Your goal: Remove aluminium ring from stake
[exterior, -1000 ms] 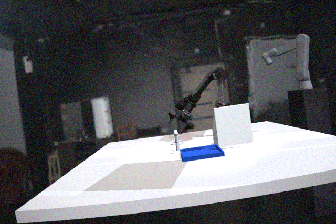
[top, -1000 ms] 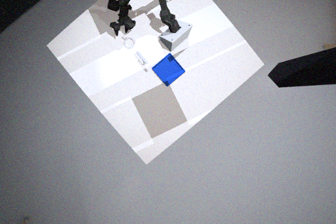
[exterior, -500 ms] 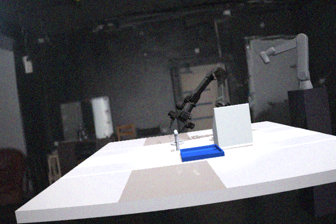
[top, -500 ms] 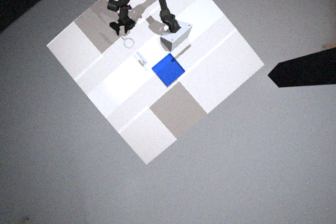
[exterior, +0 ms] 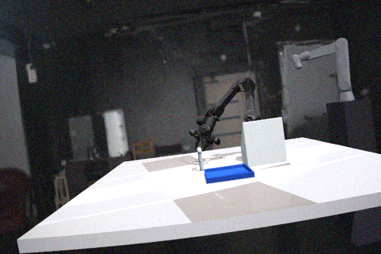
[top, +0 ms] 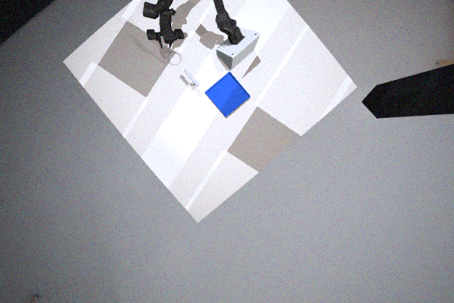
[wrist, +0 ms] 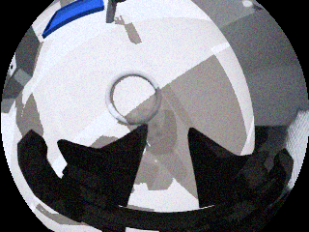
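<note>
The aluminium ring [top: 180, 59] [exterior: 195, 163] [wrist: 108, 99] is off the stake and appears to lie flat on the table, behind the stake in the exterior view. Its tab is not clearly visible. My gripper [top: 165, 47] [exterior: 199, 147] [wrist: 168, 130] is partly open, with an empty gap between its fingertips, over the ring's tab side. The steel stake [top: 191, 77] [exterior: 200, 160] [wrist: 111, 11] stands between the ring and the blue tray [top: 227, 94] [exterior: 229, 171] [wrist: 72, 16]. No ring is in the tray.
A pale grey block [top: 243, 50] [exterior: 264, 141] stands beside the tray, near my arm's base. A grey arm [exterior: 343, 66] on a dark pedestal is in the background, beyond the table. Patches of shade and light cross the table top.
</note>
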